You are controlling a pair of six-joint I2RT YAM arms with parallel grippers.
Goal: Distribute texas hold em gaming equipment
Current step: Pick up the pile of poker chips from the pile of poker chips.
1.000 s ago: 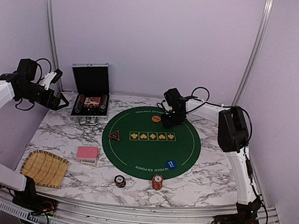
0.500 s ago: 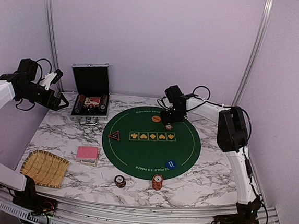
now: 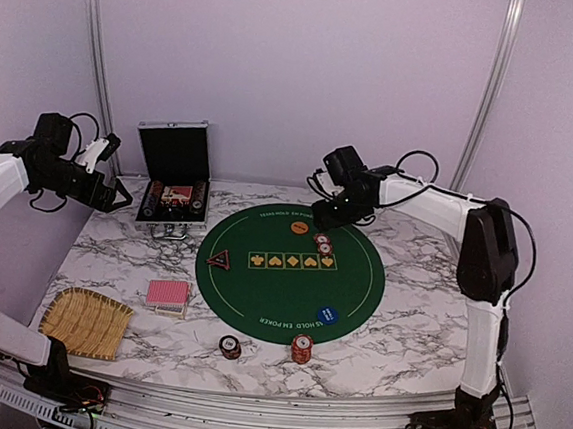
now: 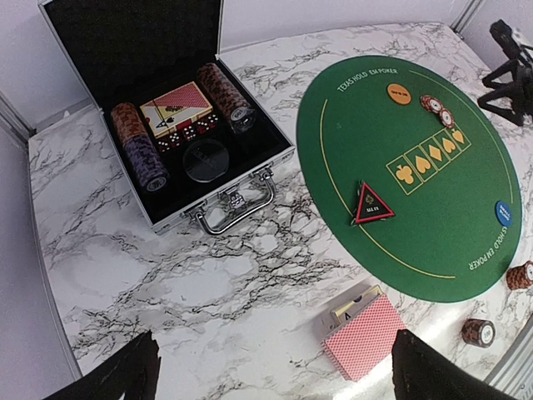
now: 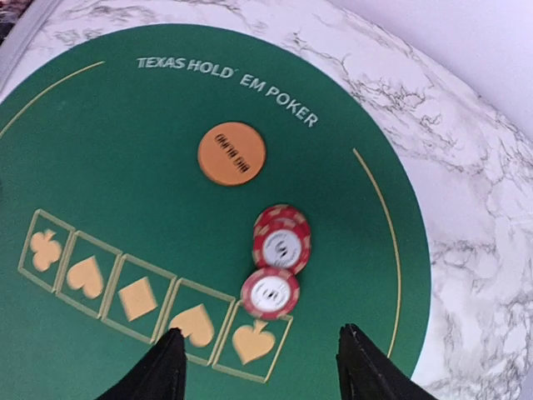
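Note:
A few red poker chips point(image 5: 281, 243) lie overlapping on the green round mat point(image 3: 260, 292), just beyond its spade box, also seen as the chips point(image 3: 322, 245). My right gripper point(image 5: 260, 337) hovers open above them with nothing between its fingers, at the mat's far edge point(image 3: 329, 214). An orange round button point(image 5: 231, 153) lies nearby. The blue dealer button point(image 3: 327, 314) sits on the mat's near right. The red-backed cards point(image 4: 366, 335) lie on the marble left of the mat. My left gripper point(image 4: 273, 350) is open and empty, high at the far left point(image 3: 117, 196).
The open silver case point(image 4: 241, 179) at the back left holds chip rows, cards and dice. A red triangular marker point(image 4: 372, 204) lies on the mat's left. A dark chip stack point(image 3: 230, 346) and an orange one point(image 3: 301, 348) stand near the front edge. A woven tray point(image 3: 86, 323) sits front left.
My right gripper has opened, left the red chips on the mat and risen back toward the far edge. The left arm has not moved.

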